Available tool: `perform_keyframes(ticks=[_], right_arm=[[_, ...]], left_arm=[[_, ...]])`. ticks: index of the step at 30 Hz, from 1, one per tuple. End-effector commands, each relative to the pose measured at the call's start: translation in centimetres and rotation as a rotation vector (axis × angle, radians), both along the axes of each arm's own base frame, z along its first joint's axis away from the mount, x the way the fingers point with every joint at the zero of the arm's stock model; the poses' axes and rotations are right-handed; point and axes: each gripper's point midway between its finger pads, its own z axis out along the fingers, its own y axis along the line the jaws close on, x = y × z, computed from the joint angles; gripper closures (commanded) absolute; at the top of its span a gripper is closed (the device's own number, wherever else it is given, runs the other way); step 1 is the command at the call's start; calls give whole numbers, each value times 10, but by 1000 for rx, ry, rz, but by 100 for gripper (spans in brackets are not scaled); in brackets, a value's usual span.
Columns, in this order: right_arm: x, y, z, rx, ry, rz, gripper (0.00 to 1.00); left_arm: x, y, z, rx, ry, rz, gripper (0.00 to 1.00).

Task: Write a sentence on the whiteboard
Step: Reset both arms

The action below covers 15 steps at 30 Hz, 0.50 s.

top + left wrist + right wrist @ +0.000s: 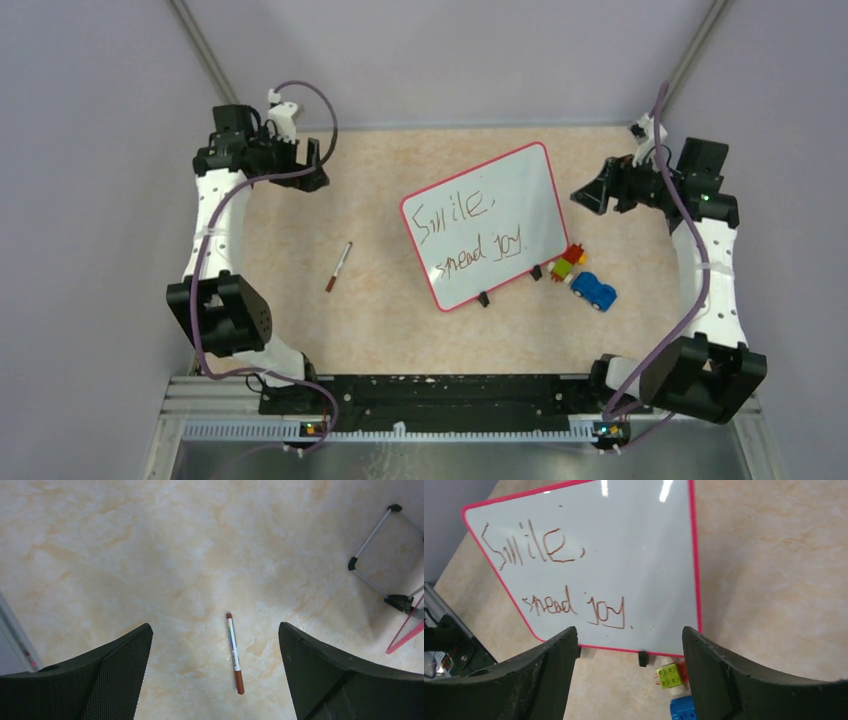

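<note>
Okay, from the top view this looks pretty much finished to me. The whiteboard (485,225) sits mid-table, tilted, right of centre, and the sentence (470,230) is on it in two lines: "Smile, spread joy". One pen (338,267) lies flat on the table left of the board, well apart from it. One blue car (594,290) and one little clump of blocks (567,263) sit just off the board's near right corner. The left gripper (310,165) hangs far left and the right gripper (592,192) far right, neither touching anything.

Left wrist view: fingers (120,665) spread wide with nothing between them, and the pen (234,652) on the table below.

Right wrist view: fingers (719,670) spread too, empty, looking down at the board's writing.

Count: one board, one sentence, one pen, one car, one block clump, two grippers. I can't see any writing left to do.
</note>
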Motion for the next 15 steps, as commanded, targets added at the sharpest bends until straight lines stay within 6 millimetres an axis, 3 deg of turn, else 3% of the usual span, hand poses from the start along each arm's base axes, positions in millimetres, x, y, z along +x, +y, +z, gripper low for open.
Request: perform_keyframes(ticks=[1,8,11,15], right_arm=[[13,-41,4,-70,-36,-77,26],[18,-76,-27,-142,11,-162,26],[17,-79,-44,-138,46,-166,26],[16,-79,-53,-133,57,-175,26]], left_arm=[[2,25,32,-30,-87,99,1],[-6,42,-4,-35,-45,175,1],[-11,44,-19,-43,-31,195,1],[-15,42,-28,-59,-16,206,1]])
